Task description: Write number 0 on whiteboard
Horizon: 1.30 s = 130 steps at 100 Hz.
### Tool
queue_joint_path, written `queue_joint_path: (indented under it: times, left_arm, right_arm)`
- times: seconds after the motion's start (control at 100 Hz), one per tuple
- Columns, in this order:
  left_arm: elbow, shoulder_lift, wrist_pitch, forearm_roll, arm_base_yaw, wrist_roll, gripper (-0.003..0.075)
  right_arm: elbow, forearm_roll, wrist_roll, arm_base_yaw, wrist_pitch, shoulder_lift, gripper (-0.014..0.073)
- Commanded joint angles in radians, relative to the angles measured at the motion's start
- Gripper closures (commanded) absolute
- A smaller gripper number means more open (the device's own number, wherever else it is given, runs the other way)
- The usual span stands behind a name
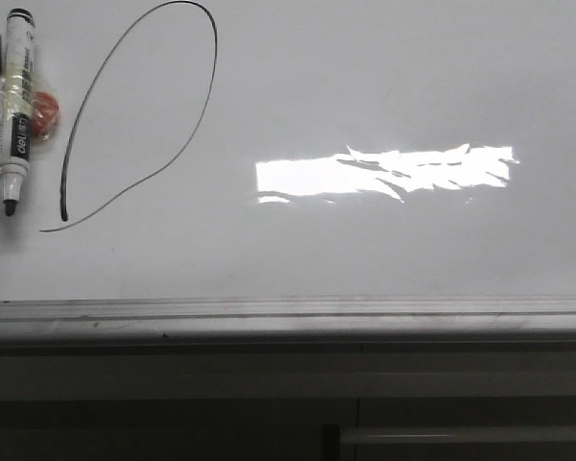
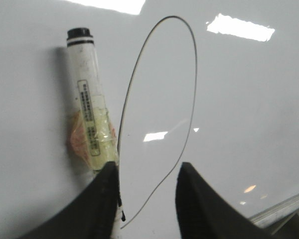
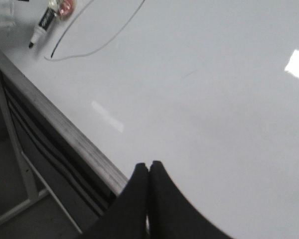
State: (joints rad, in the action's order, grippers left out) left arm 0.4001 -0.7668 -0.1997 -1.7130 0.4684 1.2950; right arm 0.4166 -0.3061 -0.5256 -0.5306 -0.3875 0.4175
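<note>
Toward the upper left of the front view, the number 0 (image 1: 144, 115) is drawn on the whiteboard (image 1: 384, 77) as a thin black line forming a tall, slanted oval; its top curves round near the upper edge of the frame, and its two ends do not meet at the lower left, where one ends in a thicker dark stroke and the other trails off as a faint tail; the left wrist view shows the same loop (image 2: 189, 99) standing above the left gripper (image 2: 147, 204), and the right wrist view catches only its lower end (image 3: 92, 32) in the far upper left corner; just left of the loop in the front view lies a white marker (image 1: 17, 101), uncapped tip pointing down the frame, with yellowish tape and an orange lump (image 1: 46, 113) stuck at its middle; the left gripper's dark fingers stand apart with bare board between them, clasping nothing, though one finger overlaps the marker (image 2: 87, 114) at its lower end and I cannot tell whether they touch; the right gripper (image 3: 149, 199) has its jaws pressed together and empty, hovering over the board near the grey metal rail (image 3: 65, 132); a bright rectangular glare patch (image 1: 384, 173) sits right of centre in the front view.
</note>
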Motion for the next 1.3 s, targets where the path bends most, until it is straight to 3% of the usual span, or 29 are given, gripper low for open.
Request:
queue_joint_path:
  times: [0.0,0.03,0.15,0.31,0.45,0.6,1.1,1.2,1.29]
  left_arm:
    - [0.006,0.074,-0.025,0.0,-0.001,-0.001,0.067]
    - [-0.002,0.108,-0.031,0.02,-0.001,-0.001,0.074]
    - [-0.019,0.23,-0.117,0.181,-0.001,-0.001,0.074]
    - [-0.019,0.38,-0.234,0.269,-0.001,-0.001,0.074]
    - [-0.019,0.49,-0.248,0.321,-0.003,-0.001,0.074]
    - [-0.019,0.573,-0.225,0.323,-0.001,-0.001,0.074]
    - [-0.019,0.583,-0.229,0.323,-0.001,-0.001,0.074]
    - [-0.016,0.614,-0.118,0.33,-0.013,0.006,0.074]
    - [-0.018,0.68,-0.009,0.346,-0.087,0.006,0.074]
  right_arm:
    - [0.029,0.002,0.003,0.007,0.071,-0.077,0.0663]
    - [0.029,0.011,0.003,0.007,0.071,-0.107,0.0663]
    - [0.029,0.025,0.003,0.007,0.058,-0.252,0.0663]
    - [0.029,0.025,0.003,0.007,-0.058,-0.454,0.0663]
    - [0.044,0.021,0.003,0.007,-0.164,-0.425,0.0663]
    - [0.041,0.018,0.003,0.007,-0.228,-0.425,0.0663]
    - [0.036,0.018,0.003,0.007,-0.228,-0.425,0.0663]
    - [0.036,0.018,0.003,0.007,-0.228,-0.425,0.0663]
    - [0.036,0.018,0.003,0.007,-0.228,-0.425,0.0663]
